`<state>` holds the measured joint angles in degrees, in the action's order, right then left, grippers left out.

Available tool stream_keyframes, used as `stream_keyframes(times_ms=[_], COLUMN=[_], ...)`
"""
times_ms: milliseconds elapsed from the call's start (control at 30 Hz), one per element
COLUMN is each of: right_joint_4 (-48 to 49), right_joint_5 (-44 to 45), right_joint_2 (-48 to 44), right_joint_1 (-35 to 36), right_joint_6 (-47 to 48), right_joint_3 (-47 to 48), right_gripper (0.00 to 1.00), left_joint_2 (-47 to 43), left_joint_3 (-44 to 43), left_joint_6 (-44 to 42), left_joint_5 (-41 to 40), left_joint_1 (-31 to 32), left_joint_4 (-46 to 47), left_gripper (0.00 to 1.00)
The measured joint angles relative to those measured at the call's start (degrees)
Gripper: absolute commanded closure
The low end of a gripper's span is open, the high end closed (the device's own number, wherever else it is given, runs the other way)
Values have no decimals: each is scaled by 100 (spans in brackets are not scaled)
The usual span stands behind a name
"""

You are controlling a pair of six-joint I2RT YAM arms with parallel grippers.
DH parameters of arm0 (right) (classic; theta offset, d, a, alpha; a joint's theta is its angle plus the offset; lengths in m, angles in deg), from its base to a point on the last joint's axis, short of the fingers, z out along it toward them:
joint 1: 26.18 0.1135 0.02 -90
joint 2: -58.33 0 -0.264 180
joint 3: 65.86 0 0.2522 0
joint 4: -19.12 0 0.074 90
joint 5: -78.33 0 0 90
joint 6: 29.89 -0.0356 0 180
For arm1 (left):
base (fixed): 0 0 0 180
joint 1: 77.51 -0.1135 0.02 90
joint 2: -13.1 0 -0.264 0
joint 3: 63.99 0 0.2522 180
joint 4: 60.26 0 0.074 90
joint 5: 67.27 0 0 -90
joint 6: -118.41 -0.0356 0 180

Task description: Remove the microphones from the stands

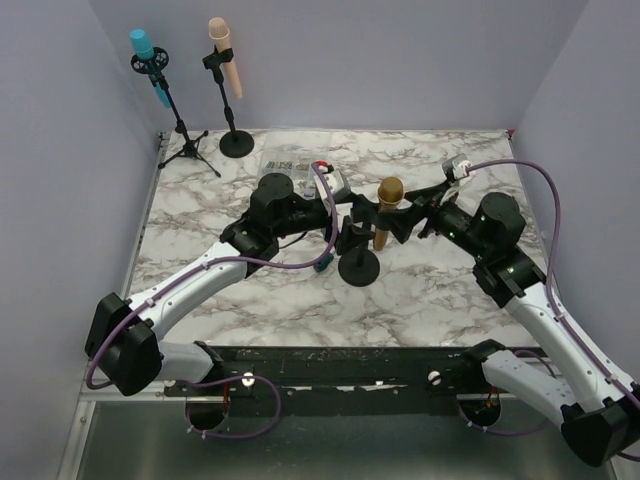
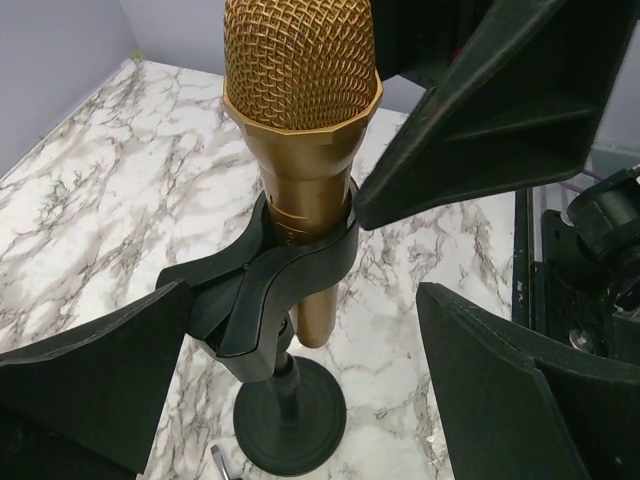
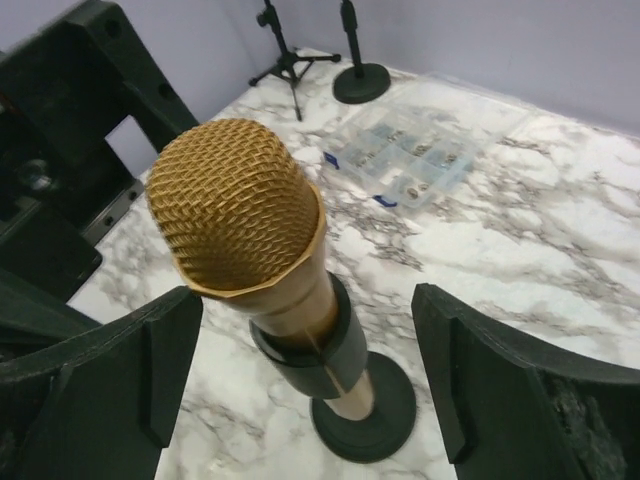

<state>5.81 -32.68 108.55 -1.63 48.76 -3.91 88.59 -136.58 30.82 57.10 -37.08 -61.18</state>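
Observation:
A gold microphone [image 1: 389,197] stands upright in the clip of a black stand with a round base [image 1: 358,268] at mid table. My left gripper [image 1: 347,213] is open on the stand's left side. In the left wrist view the gripper [image 2: 300,385] straddles the clip [image 2: 285,275] and stem below the microphone [image 2: 300,100]; the left finger [image 2: 90,390] is close to the clip arm. My right gripper [image 1: 408,216] is open at the microphone's right. In the right wrist view the gripper [image 3: 305,385] has a finger on either side of the microphone [image 3: 240,210] and clip [image 3: 320,350], not touching them.
At the back left stand a blue microphone [image 1: 143,47] on a tripod stand and a peach microphone [image 1: 222,52] on a round-base stand [image 1: 236,143]. A clear parts box [image 1: 290,163] lies behind the left gripper; it also shows in the right wrist view [image 3: 415,150].

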Motion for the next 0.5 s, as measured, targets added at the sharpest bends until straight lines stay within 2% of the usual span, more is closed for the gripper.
stream_keyframes(times_ms=[333,500], right_joint_4=[-468,-431], right_joint_5=[673,953], right_joint_2=[184,315], right_joint_1=[42,422], right_joint_6=[-378,-396], right_joint_3=[428,428], right_gripper=[0,2], left_joint_2=[-376,-555], left_joint_3=[125,164], left_joint_6=[72,94], left_joint_5=[-439,-706], left_joint_1=[22,22], left_joint_4=[-188,-179], left_gripper=[1,1])
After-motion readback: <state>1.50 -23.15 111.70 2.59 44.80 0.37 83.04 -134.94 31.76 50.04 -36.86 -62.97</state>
